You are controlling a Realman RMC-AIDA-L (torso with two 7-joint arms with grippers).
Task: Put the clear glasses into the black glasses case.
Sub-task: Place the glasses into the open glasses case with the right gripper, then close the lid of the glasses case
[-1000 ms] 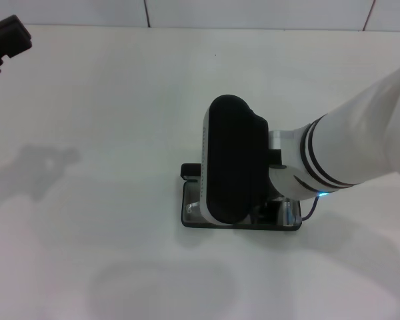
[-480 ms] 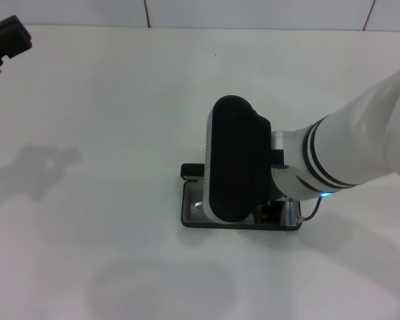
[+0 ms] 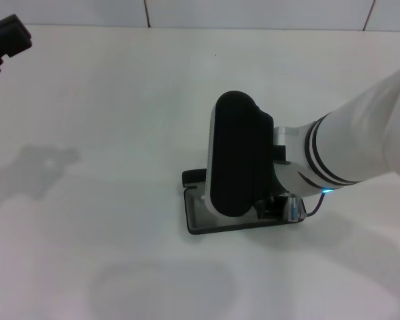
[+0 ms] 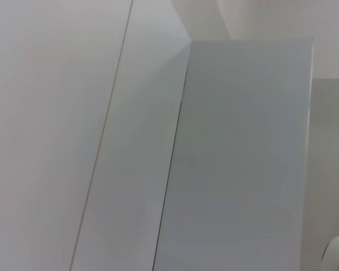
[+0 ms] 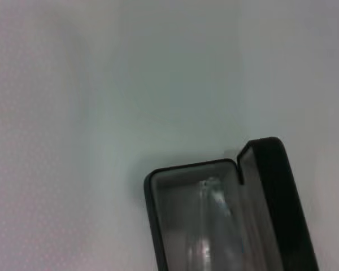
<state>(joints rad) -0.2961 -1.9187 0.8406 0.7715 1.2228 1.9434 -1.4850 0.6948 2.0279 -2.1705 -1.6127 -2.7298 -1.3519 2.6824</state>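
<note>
The black glasses case (image 3: 199,225) lies open on the white table, mostly hidden under my right arm. In the right wrist view its grey-lined tray (image 5: 181,226) shows, with the black lid (image 5: 274,192) raised along one side. Faint clear glints in the lining are the clear glasses (image 5: 212,197) lying inside the tray. My right gripper (image 3: 280,207) hangs low over the case's right end, under the arm's bulky black wrist housing (image 3: 239,157). My left gripper (image 3: 7,39) is parked at the far left, away from the case.
The white table (image 3: 107,133) spreads all around the case. A tiled wall (image 3: 253,12) runs along its far edge. The left wrist view holds only pale wall panels (image 4: 243,169).
My right arm has shifted slightly to the right over the case. The case has turned a little on the table. The left arm has not moved.
</note>
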